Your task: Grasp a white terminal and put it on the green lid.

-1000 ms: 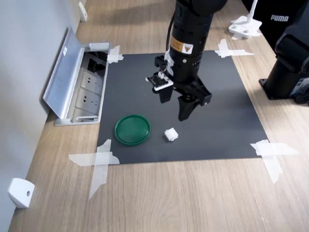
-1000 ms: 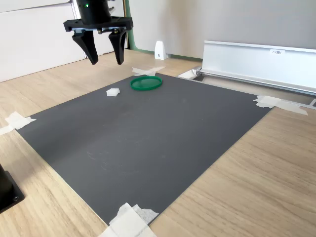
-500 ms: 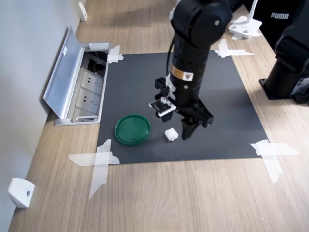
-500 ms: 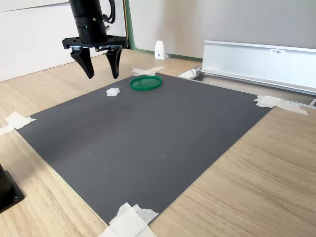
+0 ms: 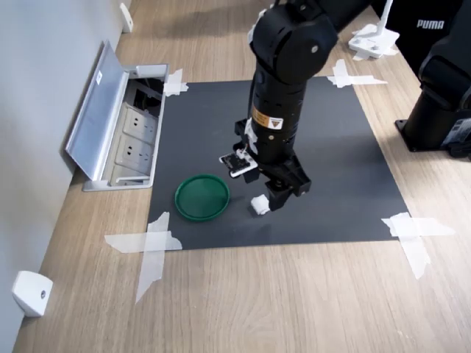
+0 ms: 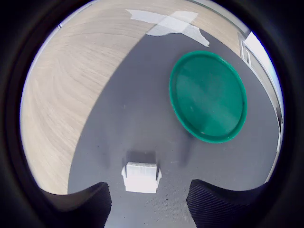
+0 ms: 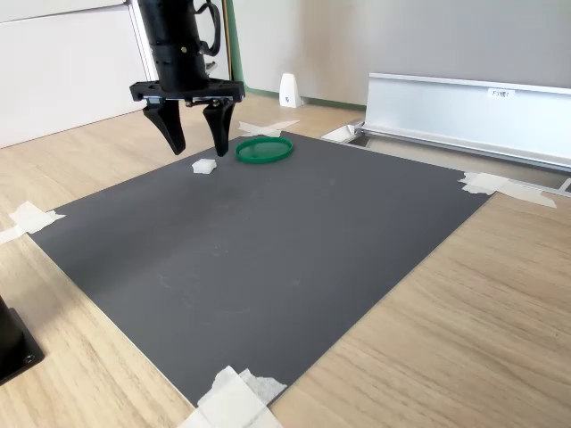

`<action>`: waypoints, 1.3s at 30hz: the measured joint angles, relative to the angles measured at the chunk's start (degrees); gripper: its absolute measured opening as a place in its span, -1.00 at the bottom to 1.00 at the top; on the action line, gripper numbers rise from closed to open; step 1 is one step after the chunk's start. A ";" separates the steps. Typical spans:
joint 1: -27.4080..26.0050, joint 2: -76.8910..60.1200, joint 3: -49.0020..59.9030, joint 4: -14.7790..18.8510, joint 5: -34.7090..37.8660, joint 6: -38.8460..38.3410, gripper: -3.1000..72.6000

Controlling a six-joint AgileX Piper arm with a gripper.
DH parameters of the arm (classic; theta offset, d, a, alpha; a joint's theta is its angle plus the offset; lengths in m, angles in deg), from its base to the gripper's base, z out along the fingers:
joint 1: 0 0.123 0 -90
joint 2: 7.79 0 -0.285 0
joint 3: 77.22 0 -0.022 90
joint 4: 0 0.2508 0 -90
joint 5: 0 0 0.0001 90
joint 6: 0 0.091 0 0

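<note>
From the wrist view, the two black fingers (image 6: 97, 202) stand wide apart, holding nothing, with the small white blocky plastic terminal (image 6: 141, 176) resting on the dark grey mat (image 6: 142, 118) in the gap between them — a little nearer one finger than the other. In the second exterior view the gripper (image 7: 194, 143) hangs low over it, tips about level with the piece. Just beyond lies the flat round dark-green plastic lid (image 6: 208, 97), near but apart. A short descent looks enough before closing.
</note>
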 joint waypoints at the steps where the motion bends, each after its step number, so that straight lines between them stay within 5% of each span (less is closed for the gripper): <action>1: 0.00 0.27 0.00 0.00 0.00 -0.21 0.88; 19: 0.59 3.96 -1.88 -0.30 -1.32 -2.82 0.88; 39: 0.59 5.21 -2.78 0.00 -0.16 -3.13 0.60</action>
